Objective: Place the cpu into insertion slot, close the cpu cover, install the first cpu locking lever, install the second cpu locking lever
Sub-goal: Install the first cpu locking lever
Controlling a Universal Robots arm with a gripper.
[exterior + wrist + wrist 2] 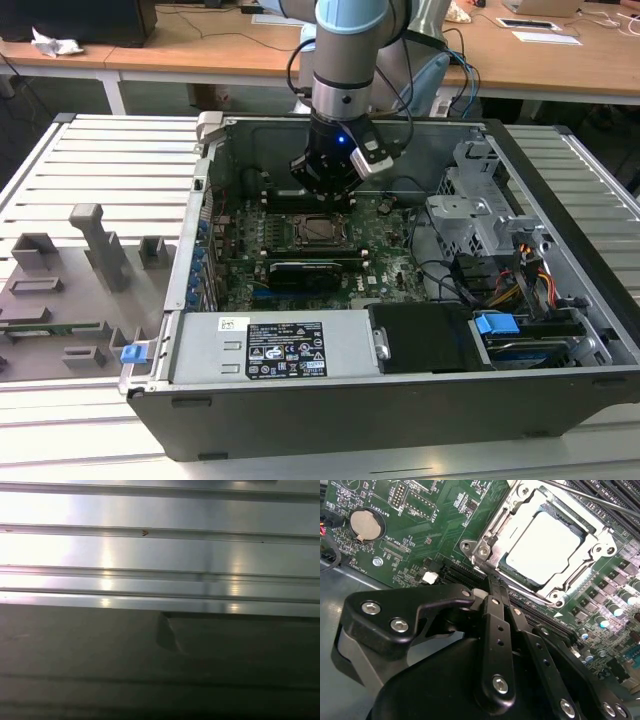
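The cpu [545, 542] lies flat in the insertion slot [322, 230], its pale metal face showing through the window of the cpu cover [600, 540]. The cover lies down over the chip. A thin metal locking lever [600, 502] runs along one side of the cover. My gripper [492, 585] is shut with nothing visible between its black fingers [497, 630], and its tip sits right at a corner of the socket. In the exterior view the gripper [325, 195] hangs low inside the case, just behind the socket.
The open computer case [560, 300] surrounds the green motherboard [390, 240]. A long black expansion card [310, 270] lies in front of the socket. A drive cage and cables [490, 270] fill the exterior view's right. A round coin battery [366, 523] is on the board. Ribbed metal [150, 555] is in the first wrist view.
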